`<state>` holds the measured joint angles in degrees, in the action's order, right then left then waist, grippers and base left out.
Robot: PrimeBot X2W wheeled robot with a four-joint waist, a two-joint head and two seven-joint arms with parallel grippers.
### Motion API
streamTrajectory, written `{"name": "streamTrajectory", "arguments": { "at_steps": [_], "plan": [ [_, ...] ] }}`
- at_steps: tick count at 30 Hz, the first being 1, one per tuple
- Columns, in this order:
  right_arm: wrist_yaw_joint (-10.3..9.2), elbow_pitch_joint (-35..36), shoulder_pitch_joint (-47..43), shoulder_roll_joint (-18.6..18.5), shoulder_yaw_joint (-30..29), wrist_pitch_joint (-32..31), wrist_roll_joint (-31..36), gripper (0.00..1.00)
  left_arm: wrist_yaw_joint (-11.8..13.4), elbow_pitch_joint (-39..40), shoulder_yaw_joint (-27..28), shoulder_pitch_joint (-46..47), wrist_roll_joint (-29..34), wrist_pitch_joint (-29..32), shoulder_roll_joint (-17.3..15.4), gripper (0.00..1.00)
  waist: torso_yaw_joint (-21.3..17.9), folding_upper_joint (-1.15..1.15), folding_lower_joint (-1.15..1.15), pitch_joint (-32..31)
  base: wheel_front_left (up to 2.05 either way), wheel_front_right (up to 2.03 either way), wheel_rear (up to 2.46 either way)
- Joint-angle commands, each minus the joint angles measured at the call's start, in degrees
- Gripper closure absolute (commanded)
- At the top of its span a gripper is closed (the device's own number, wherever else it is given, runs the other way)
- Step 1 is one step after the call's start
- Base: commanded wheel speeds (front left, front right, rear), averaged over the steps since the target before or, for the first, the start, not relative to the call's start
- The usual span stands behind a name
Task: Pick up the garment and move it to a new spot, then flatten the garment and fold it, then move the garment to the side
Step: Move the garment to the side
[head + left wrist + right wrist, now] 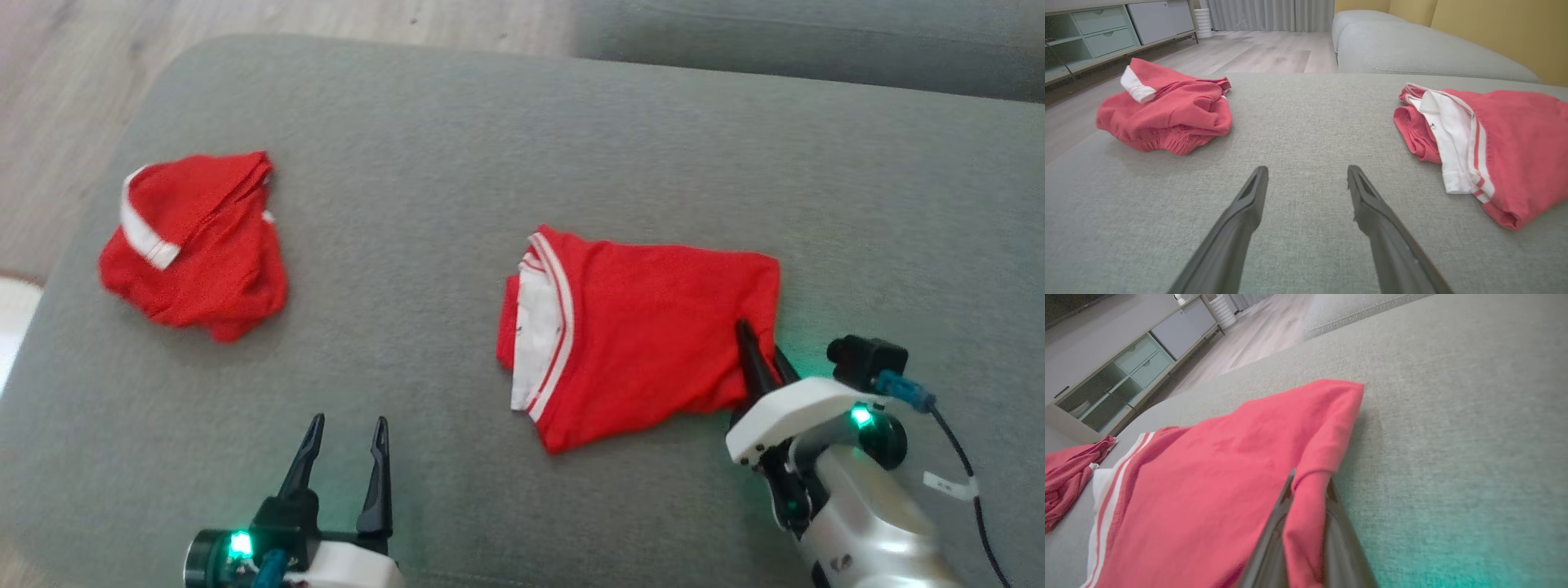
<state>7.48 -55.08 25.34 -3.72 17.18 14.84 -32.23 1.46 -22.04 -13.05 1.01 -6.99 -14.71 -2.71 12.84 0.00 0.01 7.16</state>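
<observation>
The garment (645, 327) is a red piece with a white, red-striped band, lying folded on the grey cushion (522, 147) right of centre. My right gripper (759, 343) is shut on the garment's near right edge; in the right wrist view a fold of red cloth (1208, 477) is pinched between the two fingers of the right gripper (1310, 482). My left gripper (349, 425) hovers open and holds nothing, low over bare cushion at the front left. In the left wrist view, the left gripper (1307, 171) points between the garment (1515, 134) and a second red bundle.
A second red garment (196, 245) with a white band lies crumpled at the cushion's left end, also seen as a red heap (1167, 110). Wooden floor (65, 82) lies beyond the left edge. Another grey sofa section (1412, 45) and a low cabinet (1106, 28) stand further off.
</observation>
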Motion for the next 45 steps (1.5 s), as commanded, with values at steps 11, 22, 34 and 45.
{"name": "streamTrajectory", "arguments": {
  "at_steps": [11, 22, 34, 45],
  "plan": [
    [0.01, 9.78, -1.88, 0.84, -2.92, 0.16, 8.38, 1.00, -0.20, 2.92, -0.47, 2.49, -1.67, -0.29, -0.17, 0.00, -22.67, 0.00, -0.01, -2.52, 0.00, 0.00, 0.00],
    [0.01, 14.12, -0.39, 0.84, -1.06, 0.16, 8.52, 1.00, -0.30, 3.08, -1.93, 7.05, -1.48, -0.29, -0.17, 0.00, -38.68, 0.00, -0.01, 1.65, 0.00, 0.00, 0.00],
    [0.01, 14.28, 5.28, 0.83, -5.32, 0.16, 13.82, 1.00, -1.90, 2.03, -2.86, 9.16, 0.51, -0.29, -0.17, 0.00, -35.68, 0.00, -0.01, 6.20, 0.00, 0.00, 0.00],
    [0.01, 3.20, 20.11, -9.61, -19.79, 0.16, 30.43, 1.00, -3.56, 2.55, -1.10, 9.58, 3.19, -0.29, -0.17, 0.00, -28.49, 0.00, -0.01, 10.22, 0.00, 0.00, 0.00]
  ]
}}
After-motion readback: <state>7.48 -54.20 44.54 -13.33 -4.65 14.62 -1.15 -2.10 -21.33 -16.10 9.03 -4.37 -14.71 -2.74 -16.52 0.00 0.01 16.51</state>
